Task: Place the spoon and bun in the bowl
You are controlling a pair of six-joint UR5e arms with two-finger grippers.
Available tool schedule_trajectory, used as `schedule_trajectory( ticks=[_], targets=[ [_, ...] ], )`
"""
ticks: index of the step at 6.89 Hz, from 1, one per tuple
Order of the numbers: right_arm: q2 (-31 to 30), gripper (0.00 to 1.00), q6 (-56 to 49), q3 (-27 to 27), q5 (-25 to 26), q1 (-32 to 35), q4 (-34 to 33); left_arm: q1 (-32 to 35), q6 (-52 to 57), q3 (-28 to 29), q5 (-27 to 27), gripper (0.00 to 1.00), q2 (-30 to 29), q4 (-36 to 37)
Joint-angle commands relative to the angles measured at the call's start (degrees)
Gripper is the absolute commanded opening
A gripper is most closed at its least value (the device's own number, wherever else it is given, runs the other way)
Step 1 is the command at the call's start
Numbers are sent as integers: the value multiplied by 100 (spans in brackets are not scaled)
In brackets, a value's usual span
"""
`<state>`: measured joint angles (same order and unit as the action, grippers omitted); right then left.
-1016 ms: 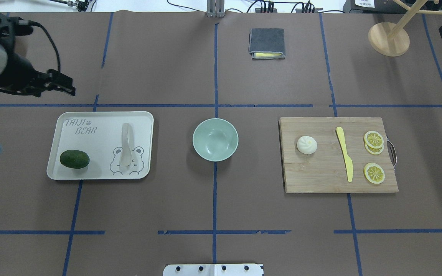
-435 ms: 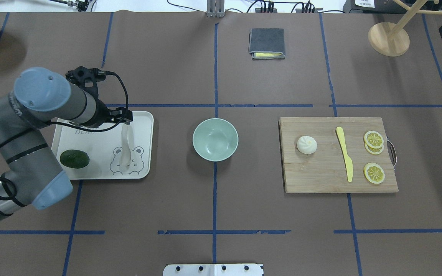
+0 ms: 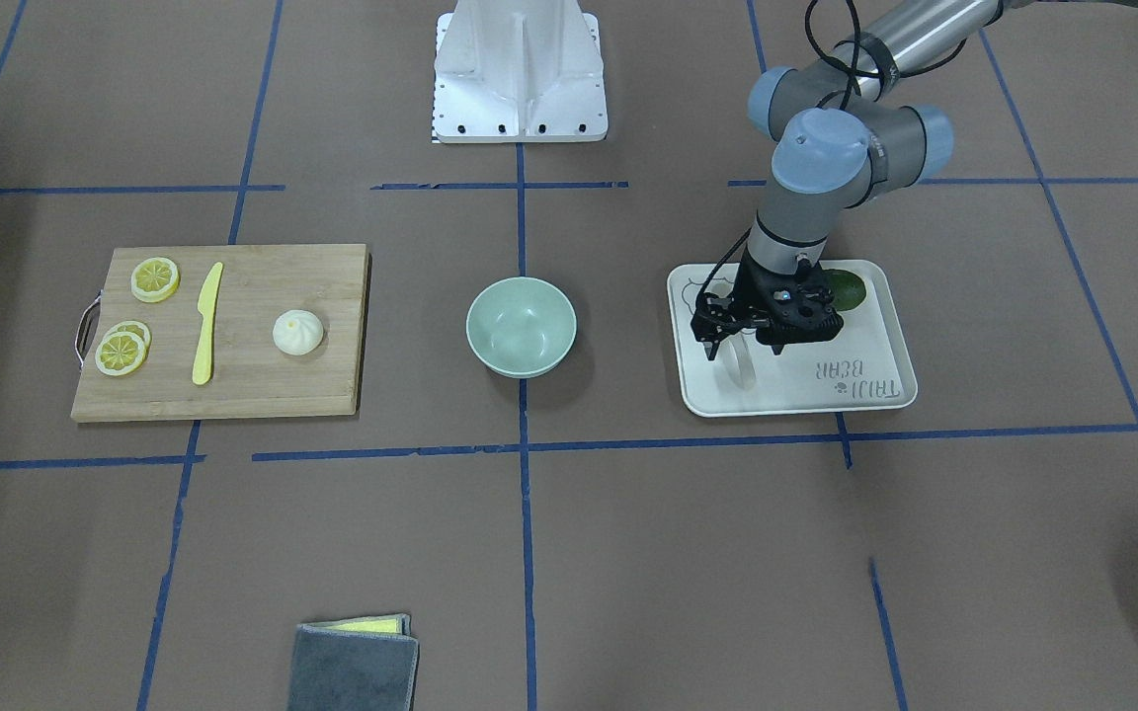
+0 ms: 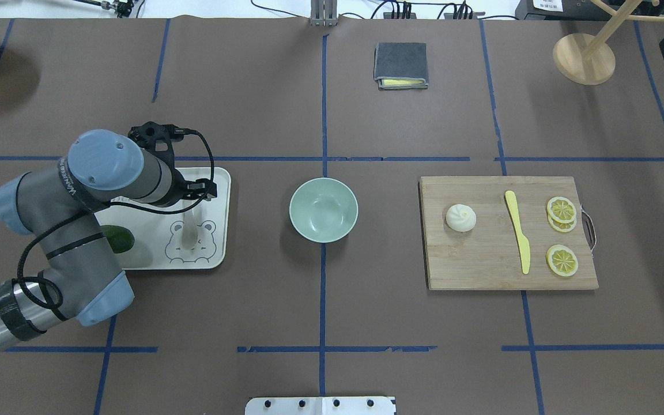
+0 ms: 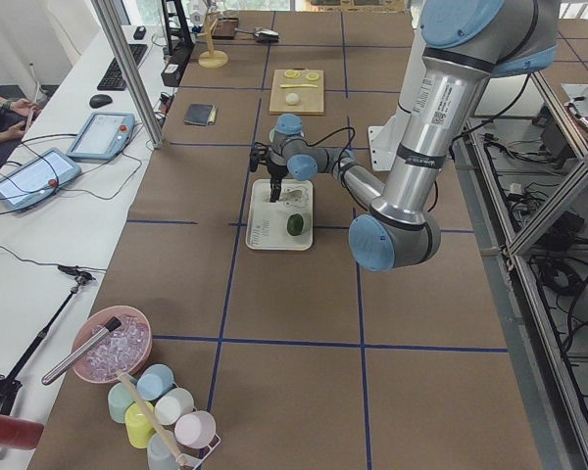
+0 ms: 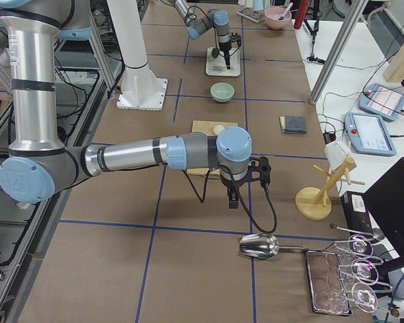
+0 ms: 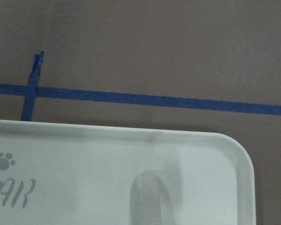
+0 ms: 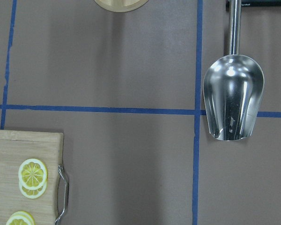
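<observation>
The pale translucent spoon [image 4: 189,233] lies on the white tray [image 4: 223,219], handle pointing away from me; its handle end shows in the left wrist view [image 7: 150,199]. My left gripper [image 4: 196,193] hangs just over the handle [image 3: 742,367] and looks open and empty. The mint-green bowl [image 4: 323,208] stands empty at the table's middle. The white bun [image 4: 460,218] sits on the wooden board's left part. My right gripper [image 6: 233,198] shows only in the exterior right view, beyond the board's right end; it is empty, but I cannot tell whether it is open or closed.
The board [image 4: 482,259] also holds a yellow knife [image 4: 518,230] and lemon slices [image 4: 561,260]. A dark green fruit [image 4: 120,237] lies on the tray by my left arm. A grey cloth [image 4: 400,63], a wooden stand [image 4: 584,57] and a metal scoop [image 8: 232,96] sit farther off.
My left arm has swung in from the table's far left to over the tray; its gripper now hangs above the spoon handle. Spoon, bun and bowl have not moved.
</observation>
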<state>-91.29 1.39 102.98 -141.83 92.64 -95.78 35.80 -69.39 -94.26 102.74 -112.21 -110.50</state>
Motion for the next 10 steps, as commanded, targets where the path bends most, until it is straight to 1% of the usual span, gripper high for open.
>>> schedule_trajectory(
  ticks=[1, 3, 4, 6, 7, 8, 9, 10],
  targets=[
    [15, 100, 63, 55, -11, -1, 7, -20, -4, 101, -26, 86, 41, -156],
    [6, 100, 63, 73, -11, -1, 7, -29, -4, 93, -35, 80, 68, -156],
    [15, 100, 71, 81, -11, -1, 7, -29, -13, 58, -35, 74, 77, -148],
    [15, 100, 63, 73, -11, -1, 7, -29, -30, 40, -26, 57, 68, -104],
    [15, 100, 63, 81, -11, -1, 7, -38, -30, 31, -26, 52, 68, -86],
    [6, 100, 63, 73, -11, -1, 7, -64, -100, 31, -26, 51, 59, -77],
    [6, 100, 63, 81, -11, -1, 7, -90, -179, 31, -26, 46, 50, -77],
    [15, 100, 63, 73, -11, -1, 7, -177, -206, 40, -26, 42, 42, 53]
  ],
)
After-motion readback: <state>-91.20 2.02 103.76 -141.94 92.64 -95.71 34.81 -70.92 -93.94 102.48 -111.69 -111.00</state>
